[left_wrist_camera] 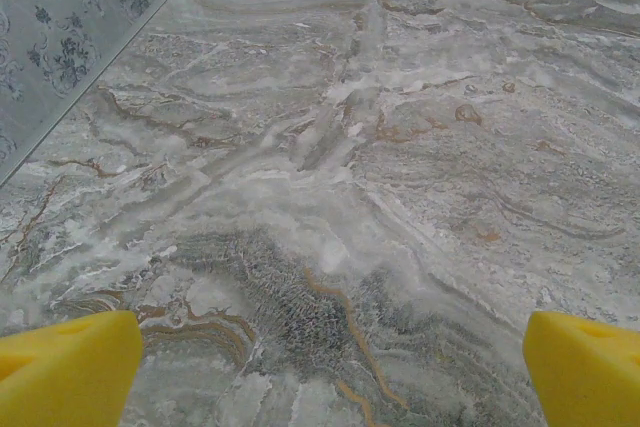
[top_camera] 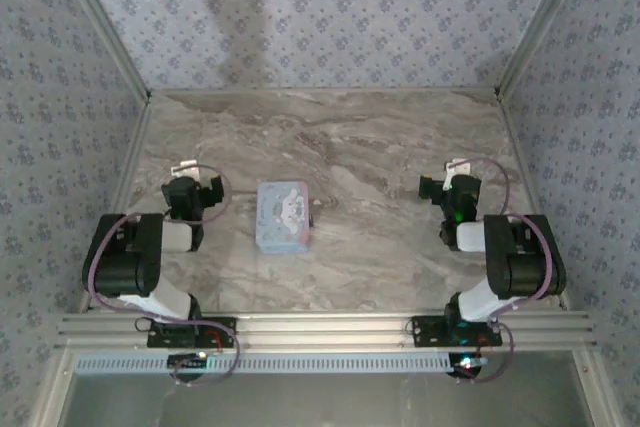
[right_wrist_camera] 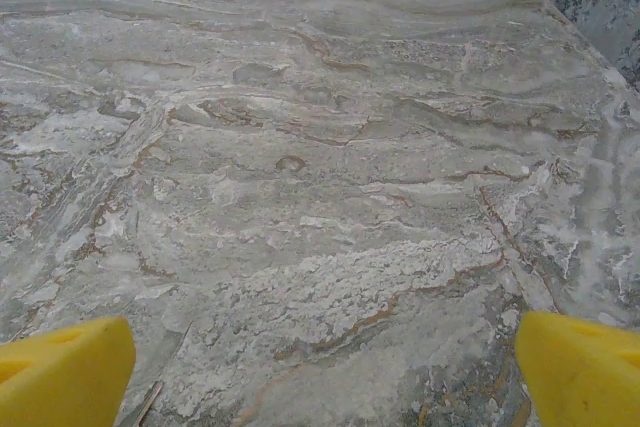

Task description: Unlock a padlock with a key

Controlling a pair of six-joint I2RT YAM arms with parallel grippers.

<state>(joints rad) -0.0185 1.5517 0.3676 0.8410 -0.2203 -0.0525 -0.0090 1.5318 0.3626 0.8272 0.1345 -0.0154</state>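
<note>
A tiny dark padlock (top_camera: 312, 218) sits against the right side of a light-blue tin (top_camera: 283, 217) with a white cartoon figure, in the middle of the marble table (top_camera: 370, 147). The key is out of view. My left gripper (top_camera: 192, 185) hovers to the left of the tin, and my right gripper (top_camera: 446, 189) well to its right, both apart from it. In the left wrist view the left gripper (left_wrist_camera: 330, 377) is open, its yellow fingertips (left_wrist_camera: 65, 367) wide apart over bare marble. The right gripper (right_wrist_camera: 325, 377) is open too, with nothing between its yellow fingertips (right_wrist_camera: 580, 367).
Patterned walls close in the table at the back and on both sides, with metal corner posts (top_camera: 105, 27). An aluminium rail (top_camera: 320, 332) carrying both arm bases runs along the near edge. Bare marble lies beyond each gripper.
</note>
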